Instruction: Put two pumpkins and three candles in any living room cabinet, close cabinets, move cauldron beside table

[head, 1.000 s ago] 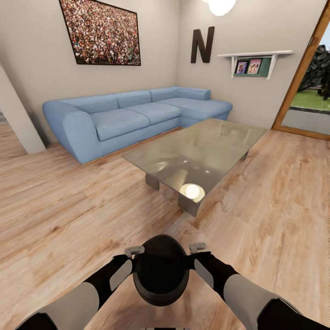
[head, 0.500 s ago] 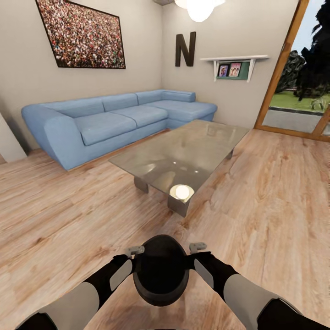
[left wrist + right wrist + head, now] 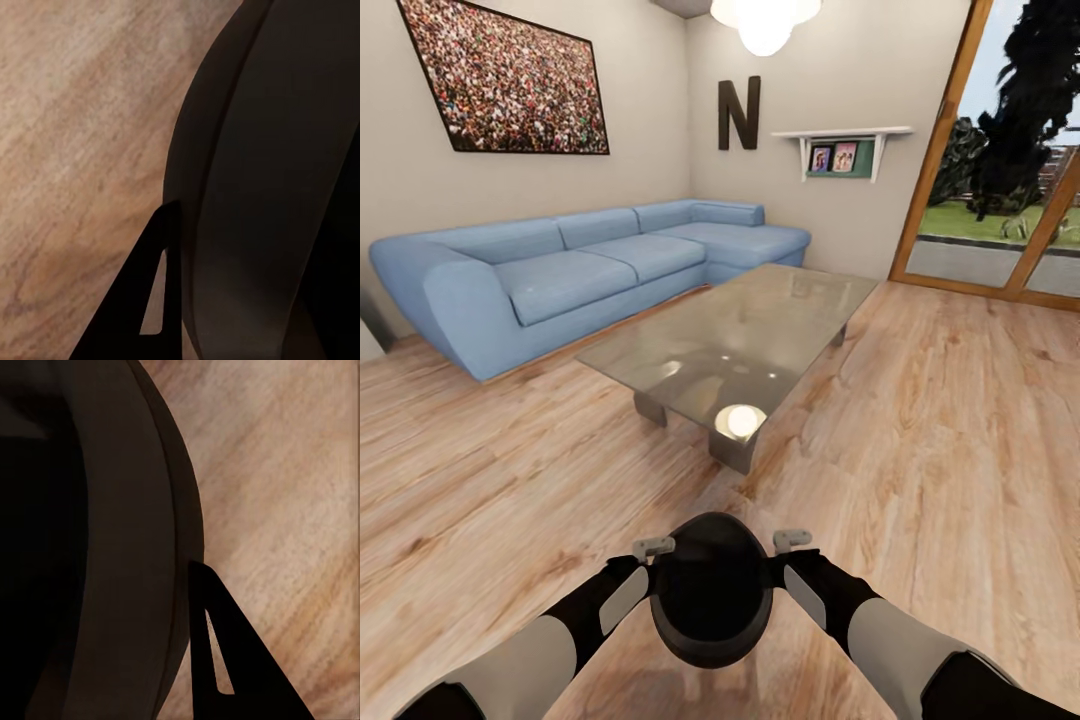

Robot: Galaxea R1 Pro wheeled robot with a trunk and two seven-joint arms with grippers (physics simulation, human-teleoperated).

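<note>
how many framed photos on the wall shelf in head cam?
2. Both stand side by side on the white wall shelf right of the letter N: the left photo and the right photo. None seems hidden behind them.

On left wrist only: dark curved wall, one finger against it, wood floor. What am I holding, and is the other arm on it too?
Observer: That's the cauldron. The head view shows the left gripper on one side of its rim and the right gripper on the opposite side.
Operator: Table in sight?
Observer: Yes. The glass coffee table is ahead, with its near corner toward you and a stretch of wood floor between it and the cauldron.
Operator: What's around the table?
Observer: A blue corner sofa runs behind it on the left, and wood-framed glass doors stand off to the right.
</note>
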